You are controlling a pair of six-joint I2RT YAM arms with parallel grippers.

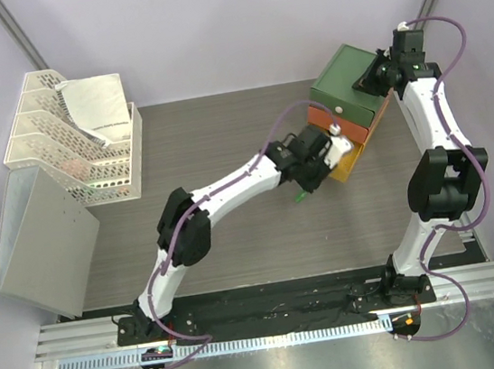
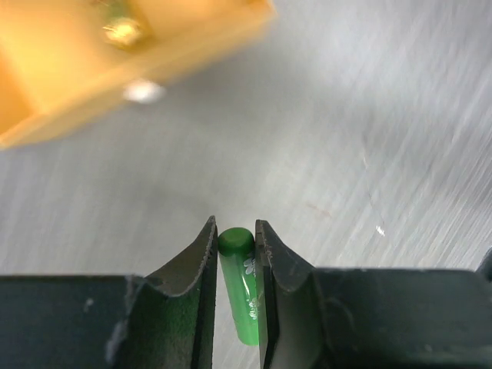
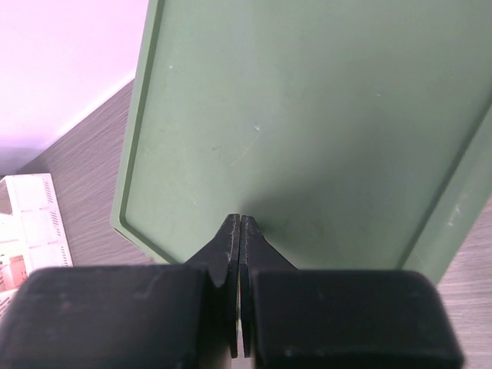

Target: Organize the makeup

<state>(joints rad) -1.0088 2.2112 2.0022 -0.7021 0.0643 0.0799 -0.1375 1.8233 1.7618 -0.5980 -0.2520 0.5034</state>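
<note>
A: What have the left jaws got?
B: They are drawn in narrow on the green tube (image 2: 237, 257), one inner face against each side. It lies lengthwise between them, its rounded end just past the tips.
A: Is it off the desk?
B: Yes; the wrist view shows only the grey grained desk (image 2: 361, 138) behind it. From above, a sliver of the tube (image 1: 301, 197) peeks out under the wrist, just near-left of the yellow drawer (image 1: 352, 166).
A: Touching it?
B: No, near but apart. In the left wrist view the drawer (image 2: 92, 69) fills the upper left corner, blurred, with a white knob (image 2: 123, 31) on its face.
A: And the right jaws?
B: Fully closed, face to face, nothing between them. Their tips sit at the flat green top (image 3: 307, 115) of the drawer box (image 1: 351, 112); whether they press on it I cannot tell.
A: Where is the box?
B: Far right on the desk, set at an angle: green on top, orange in the middle, yellow at the bottom. The left arm (image 1: 229, 185) reaches across to its near corner, and the right arm (image 1: 429, 115) rises along the right edge.
A: Anything else?
B: A white mesh rack (image 1: 78, 143) at the far left, with a grey panel (image 1: 40, 239) just nearer than it
</note>
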